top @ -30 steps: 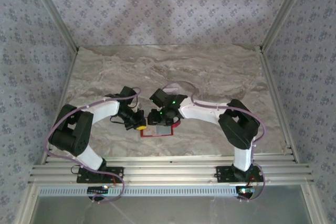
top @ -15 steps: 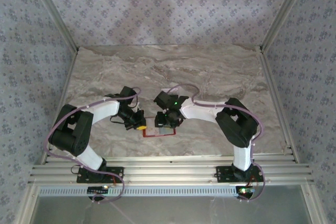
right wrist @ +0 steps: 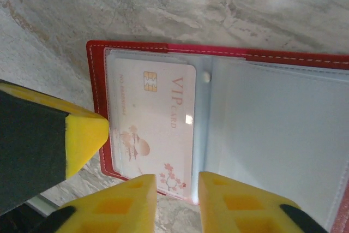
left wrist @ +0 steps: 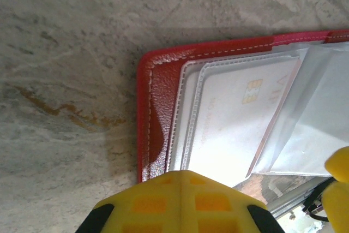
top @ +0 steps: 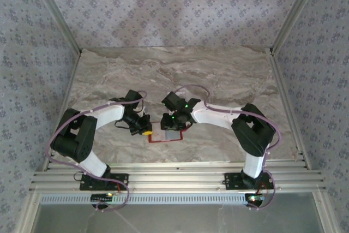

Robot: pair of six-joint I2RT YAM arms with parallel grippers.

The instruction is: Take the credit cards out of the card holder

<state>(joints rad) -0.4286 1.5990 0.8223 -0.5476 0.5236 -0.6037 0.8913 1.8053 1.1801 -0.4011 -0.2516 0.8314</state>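
So, card holder (right wrist: 97,96): it lies open and flat on the desk, close to the robot, between the two arms. It has slid a little to the right in the last second.
VIP card (right wrist: 158,124): a pale card with a gold chip. It is tucked under the clear pocket on one page of the holder. It is not out yet.
Clear page (right wrist: 272,129): the other side of the holder looks empty, but I cannot be sure.
Left jaws: pressed together, same as before. Their yellow tip (right wrist: 87,132) sits at the holder's red edge. I think it pins the holder down.
Right jaws: they were wider a second ago and have squeezed in. A small gap is left between the two yellow tips. They stand at the edge of the VIP card nearest them. I cannot tell if they touch the card. The right arm has shifted a little too.
What that means: I think the grab on the card has begun, and the pull comes next.
Desk (top: 218,75): grey marble that stretches on behind the arms.
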